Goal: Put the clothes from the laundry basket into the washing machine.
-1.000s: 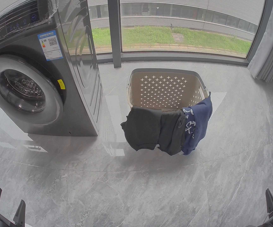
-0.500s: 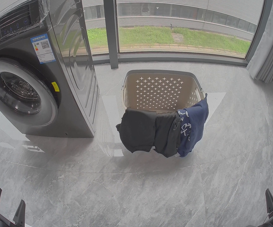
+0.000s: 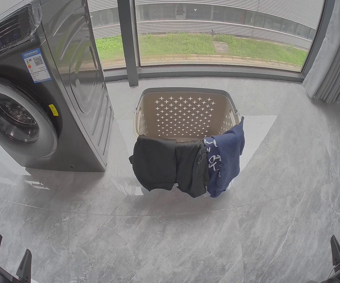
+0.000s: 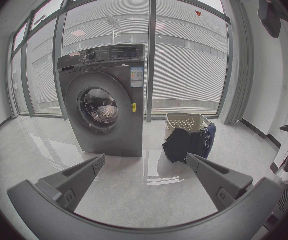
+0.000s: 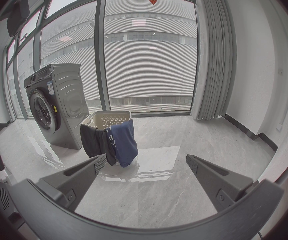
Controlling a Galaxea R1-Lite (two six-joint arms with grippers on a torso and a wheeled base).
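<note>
One grey washing machine (image 3: 40, 99) stands on the floor, just left of one beige laundry basket (image 3: 185, 90). Three pieces hang side by side over its near rim: a black garment (image 3: 154, 166), a charcoal garment (image 3: 191, 169) and a navy garment (image 3: 225, 154) with white print. The left gripper (image 4: 144, 158) and the right gripper (image 5: 144, 159) are well short of the basket, fingers spread apart.

The left fingers (image 4: 74, 179) are spread wide apart and point straight ahead. The right fingers (image 5: 219, 180) are spread just as wide and point ahead too. Both pairs sit well above the floor.
</note>
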